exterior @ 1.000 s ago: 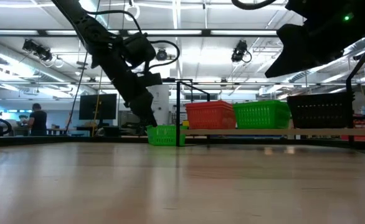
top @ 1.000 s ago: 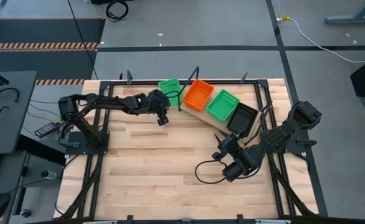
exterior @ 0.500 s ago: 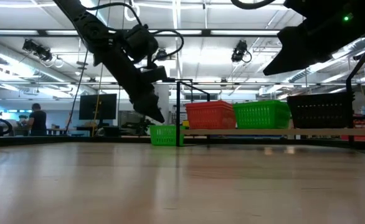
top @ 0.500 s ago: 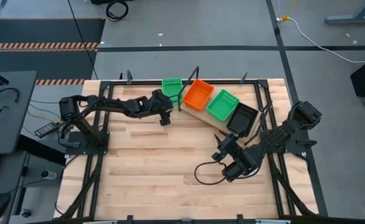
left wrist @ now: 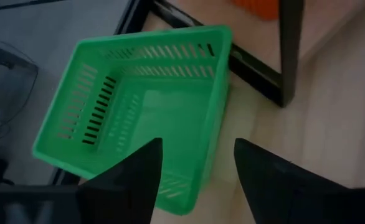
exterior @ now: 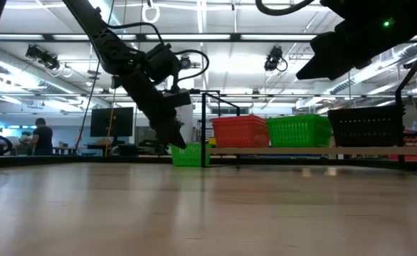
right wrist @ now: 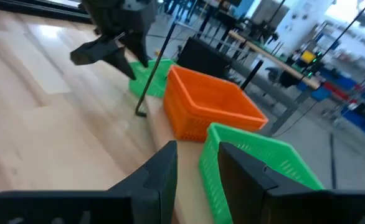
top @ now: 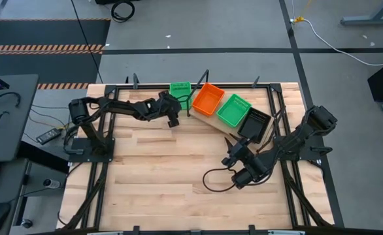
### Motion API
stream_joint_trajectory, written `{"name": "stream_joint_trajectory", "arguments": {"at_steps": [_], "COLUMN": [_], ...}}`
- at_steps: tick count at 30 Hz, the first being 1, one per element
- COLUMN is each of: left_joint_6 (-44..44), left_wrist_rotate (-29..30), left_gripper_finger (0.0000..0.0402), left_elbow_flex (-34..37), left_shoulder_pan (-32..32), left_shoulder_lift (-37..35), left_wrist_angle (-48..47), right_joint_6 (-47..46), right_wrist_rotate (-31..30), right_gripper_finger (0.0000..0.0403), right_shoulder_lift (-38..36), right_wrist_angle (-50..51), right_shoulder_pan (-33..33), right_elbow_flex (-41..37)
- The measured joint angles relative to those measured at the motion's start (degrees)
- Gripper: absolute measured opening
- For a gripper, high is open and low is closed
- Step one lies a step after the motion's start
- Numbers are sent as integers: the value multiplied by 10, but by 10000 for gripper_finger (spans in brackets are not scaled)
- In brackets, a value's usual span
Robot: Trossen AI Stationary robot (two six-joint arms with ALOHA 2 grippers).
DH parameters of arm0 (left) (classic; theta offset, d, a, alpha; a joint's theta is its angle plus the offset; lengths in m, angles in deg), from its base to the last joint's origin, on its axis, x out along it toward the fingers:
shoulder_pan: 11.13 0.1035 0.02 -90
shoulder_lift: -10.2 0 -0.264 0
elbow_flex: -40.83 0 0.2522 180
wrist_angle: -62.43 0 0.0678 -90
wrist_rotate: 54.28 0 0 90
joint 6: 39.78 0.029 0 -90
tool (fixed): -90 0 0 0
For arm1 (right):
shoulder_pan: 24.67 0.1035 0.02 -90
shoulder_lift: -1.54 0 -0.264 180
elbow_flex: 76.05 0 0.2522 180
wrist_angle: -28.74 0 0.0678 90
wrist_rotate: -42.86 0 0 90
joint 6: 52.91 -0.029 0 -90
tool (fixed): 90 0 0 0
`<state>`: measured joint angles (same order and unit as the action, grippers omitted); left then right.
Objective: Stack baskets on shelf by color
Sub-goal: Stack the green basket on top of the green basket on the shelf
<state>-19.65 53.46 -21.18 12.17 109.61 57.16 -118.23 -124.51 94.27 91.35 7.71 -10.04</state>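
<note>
High view shows the left gripper [top: 172, 112], fingers spread, over the loose green basket [top: 179, 89] at upper middle, ready to grab it. Right gripper [top: 232, 154] waits spread, lower right.

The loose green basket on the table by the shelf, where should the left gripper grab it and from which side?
Best bet is the near short wall of the green basket: it sits upright with its mouth open, so a finger can drop inside and one outside the thin slotted rim. The left gripper, open, is already over that rim; coming down from above avoids the black post beside the basket.
</note>
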Motion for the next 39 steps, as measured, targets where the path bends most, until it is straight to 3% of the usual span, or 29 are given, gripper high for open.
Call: {"name": "stream_joint_trajectory", "arguments": {"at_steps": [6,11,19,27,33,39], "left_joint_6": [-5,-19,-48,-117,-178,-239], "left_wrist_rotate": [-22,7,14,26,15,-28], "left_gripper_finger": [169,124,13,8,8,8], "left_elbow_flex": [-1,0,-1,-4,0,-1], "left_shoulder_pan": [-5,7,0,-43,-86,-153], "left_shoulder_lift": [8,28,28,14,-48,-96], "left_wrist_angle": [0,14,-22,-109,-202,-219], "right_joint_6": [15,26,55,66,101,180], "right_wrist_rotate": [-12,-11,-12,-9,40,104], "right_gripper_finger": [121,121,121,121,121,121], "right_shoulder_lift": [0,0,0,0,0,0], "right_wrist_angle": [0,-1,3,4,3,-5], "right_shoulder_pan": [-15,-22,-22,-22,-22,-26], "right_elbow_flex": [0,0,0,0,12,47]}}
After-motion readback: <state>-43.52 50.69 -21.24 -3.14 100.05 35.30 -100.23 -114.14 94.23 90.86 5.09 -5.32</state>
